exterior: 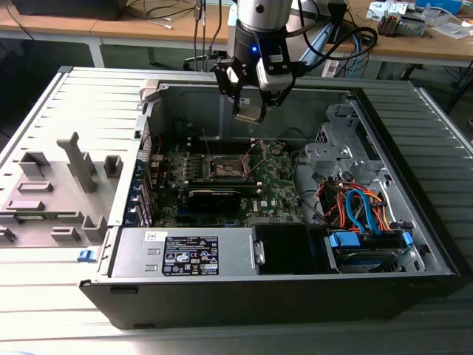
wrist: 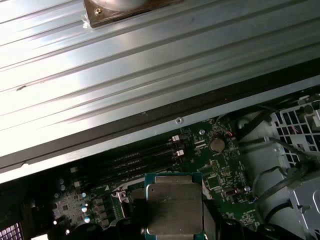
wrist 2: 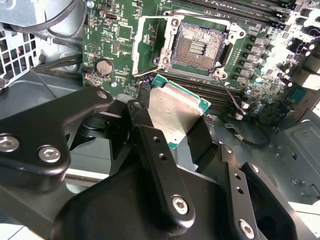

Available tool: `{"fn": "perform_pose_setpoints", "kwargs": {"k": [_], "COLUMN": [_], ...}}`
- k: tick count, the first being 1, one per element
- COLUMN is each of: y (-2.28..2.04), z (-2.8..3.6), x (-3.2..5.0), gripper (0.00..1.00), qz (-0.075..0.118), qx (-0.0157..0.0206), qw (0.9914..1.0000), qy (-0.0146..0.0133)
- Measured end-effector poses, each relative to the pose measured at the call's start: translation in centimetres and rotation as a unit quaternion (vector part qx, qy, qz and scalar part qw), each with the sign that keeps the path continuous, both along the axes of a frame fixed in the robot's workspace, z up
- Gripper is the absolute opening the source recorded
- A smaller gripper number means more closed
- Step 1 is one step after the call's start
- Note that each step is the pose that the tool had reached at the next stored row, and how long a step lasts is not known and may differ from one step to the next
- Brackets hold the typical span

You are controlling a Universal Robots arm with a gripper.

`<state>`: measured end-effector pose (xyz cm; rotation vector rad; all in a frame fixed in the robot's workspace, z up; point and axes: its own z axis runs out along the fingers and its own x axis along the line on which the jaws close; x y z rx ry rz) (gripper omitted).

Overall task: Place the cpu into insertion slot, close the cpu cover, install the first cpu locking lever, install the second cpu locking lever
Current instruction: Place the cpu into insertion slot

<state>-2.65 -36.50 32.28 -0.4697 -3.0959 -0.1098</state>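
My gripper (exterior: 250, 103) hangs above the open computer case, shut on the cpu (exterior: 249, 112), a small flat square chip with a silver-grey top. In the second wrist view the cpu (wrist 2: 172, 107) sits between the two black fingers (wrist 2: 150, 137), a short way above the motherboard and beside the insertion slot (wrist 2: 197, 47). The slot lies uncovered, its dark centre showing inside a silvery rim. In the exterior view the insertion slot (exterior: 228, 167) is below the gripper, mid-board. The first wrist view shows the cpu (wrist: 174, 210) over the green board. I cannot pick out the cpu cover.
Long black memory slots (wrist: 140, 161) run beside the socket, with a coin battery (wrist: 216, 145) near them. A black card (exterior: 214, 197) lies just in front of the socket. The power supply (exterior: 188, 253), blue and orange cables (exterior: 362, 211) and a grey fixture (exterior: 59, 185) surround the board.
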Motion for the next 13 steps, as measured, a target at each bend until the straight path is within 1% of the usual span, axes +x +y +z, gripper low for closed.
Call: {"fn": "perform_pose_setpoints", "kwargs": {"k": [3, 7, 13], "y": [0.0, 0.0, 0.0], "z": [-0.01, -0.04, -0.05], "x": [0.0, 0.0, 0.0], "gripper": [0.55, 0.55, 0.55], "qz": [-0.003, -0.015, -0.018], "qx": [0.0, 0.0, 0.0], "qw": [1.0, 0.99989, 0.99985], "qy": [0.0, 0.0, 0.0]}}
